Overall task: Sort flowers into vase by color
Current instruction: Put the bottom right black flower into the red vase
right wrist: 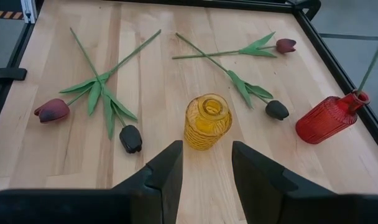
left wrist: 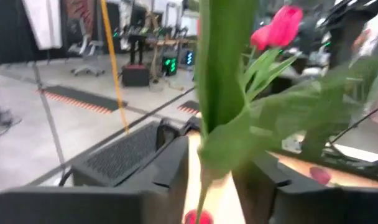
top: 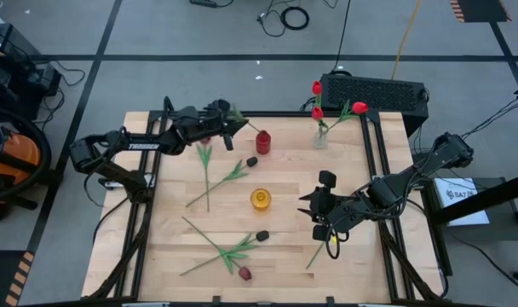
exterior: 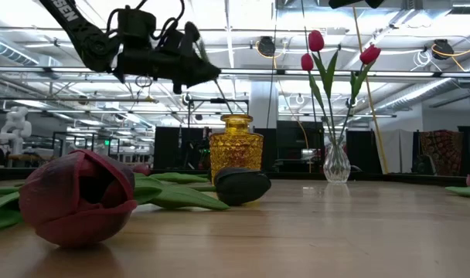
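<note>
My left gripper point(top: 233, 125) hangs over the table's far side, just left of the red vase point(top: 262, 141), partly open around a green tulip stem point(left wrist: 204, 177); its head does not show. My right gripper point(top: 308, 207) is open, hovering right of the yellow vase point(right wrist: 208, 120). A clear vase point(top: 320, 136) at the far edge holds red tulips point(exterior: 318, 42). On the table lie a black-headed tulip point(top: 252, 160), a maroon one point(right wrist: 286, 45), and near the front a black one point(top: 262, 235) and a maroon one point(top: 244, 273), their stems crossed. My left gripper has the tulip's stem and leaf point(left wrist: 209, 149) loose between its two fingers point(left wrist: 170, 165), held high above the table. The stem slants down below the fingers, and its lower end point(right wrist: 363, 87) reaches the red vase's mouth point(left wrist: 198, 218). The flower is clear of the table.
A black box point(top: 374, 92) sits behind the far edge beside the clear vase. Black rails point(top: 374, 153) run along the table's left and right sides. Bare wood point(top: 174, 256) lies at the near left corner. A green stem point(top: 314, 256) lies below my right gripper.
</note>
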### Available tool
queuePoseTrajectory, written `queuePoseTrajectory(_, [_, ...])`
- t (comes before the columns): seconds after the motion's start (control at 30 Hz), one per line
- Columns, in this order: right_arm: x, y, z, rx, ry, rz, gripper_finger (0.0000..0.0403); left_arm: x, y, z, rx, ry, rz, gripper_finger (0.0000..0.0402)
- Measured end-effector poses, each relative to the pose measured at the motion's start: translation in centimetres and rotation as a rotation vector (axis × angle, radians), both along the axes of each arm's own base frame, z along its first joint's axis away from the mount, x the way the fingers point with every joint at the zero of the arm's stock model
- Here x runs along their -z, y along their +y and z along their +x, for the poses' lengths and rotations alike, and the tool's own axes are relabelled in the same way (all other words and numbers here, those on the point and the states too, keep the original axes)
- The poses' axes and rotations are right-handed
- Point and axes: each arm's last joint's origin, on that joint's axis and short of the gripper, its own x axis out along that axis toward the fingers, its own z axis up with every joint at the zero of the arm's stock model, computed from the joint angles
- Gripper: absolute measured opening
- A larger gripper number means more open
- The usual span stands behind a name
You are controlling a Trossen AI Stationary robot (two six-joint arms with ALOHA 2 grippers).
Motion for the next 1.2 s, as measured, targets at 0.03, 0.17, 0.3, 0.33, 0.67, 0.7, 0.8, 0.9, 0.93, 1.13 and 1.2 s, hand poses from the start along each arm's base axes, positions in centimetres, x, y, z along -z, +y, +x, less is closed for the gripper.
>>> queuePoseTrajectory(0.03, [0.0, 0.0, 0.0, 0.0, 0.0, 0.0, 0.013, 0.2, 0.0, 0.0, -0.01, 0.015, -0.01, 0.0132])
queuePoseTrajectory(0.17, [0.0, 0.0, 0.0, 0.0, 0.0, 0.0, 0.013, 0.7, 0.0, 0.0, -0.013, 0.064, -0.04, 0.0174])
queuePoseTrajectory(0.3, [0.0, 0.0, 0.0, 0.0, 0.0, 0.0, 0.013, 1.4, 0.0, -0.1, -0.006, 0.129, -0.079, 0.0191])
queuePoseTrajectory(0.33, [0.0, 0.0, 0.0, 0.0, 0.0, 0.0, 0.013, 1.7, 0.0, -0.1, -0.005, 0.149, -0.088, 0.0192])
queuePoseTrajectory(0.67, [0.0, 0.0, 0.0, 0.003, 0.0, 0.008, 0.013, 3.1, -0.2, -0.4, 0.0, 0.292, -0.145, 0.0193])
queuePoseTrajectory(0.7, [0.0, 0.0, 0.0, 0.005, 0.001, 0.01, 0.013, 3.2, -0.3, -0.4, 0.004, 0.299, -0.153, 0.0193])
queuePoseTrajectory(0.8, [0.1, 0.0, -0.1, 0.012, 0.006, 0.015, 0.013, 3.5, -0.5, -0.3, 0.018, 0.315, -0.186, 0.0193])
queuePoseTrajectory(0.9, [0.2, -0.1, -0.2, 0.019, 0.018, 0.016, 0.013, 3.3, -1.1, 0.0, 0.041, 0.298, -0.18, 0.0193])
queuePoseTrajectory(0.93, [0.2, -0.1, -0.2, 0.019, 0.018, 0.016, 0.013, 3.1, -1.3, 0.2, 0.051, 0.282, -0.168, 0.0193])
queuePoseTrajectory(1.13, [0.2, -0.1, -0.2, 0.025, 0.015, 0.024, 0.013, 2.0, -1.7, 0.8, -0.016, 0.192, -0.071, 0.0193])
queuePoseTrajectory(1.2, [0.2, -0.1, -0.2, 0.025, 0.015, 0.024, 0.013, 1.6, -1.6, 0.9, -0.038, 0.156, -0.05, 0.0193])
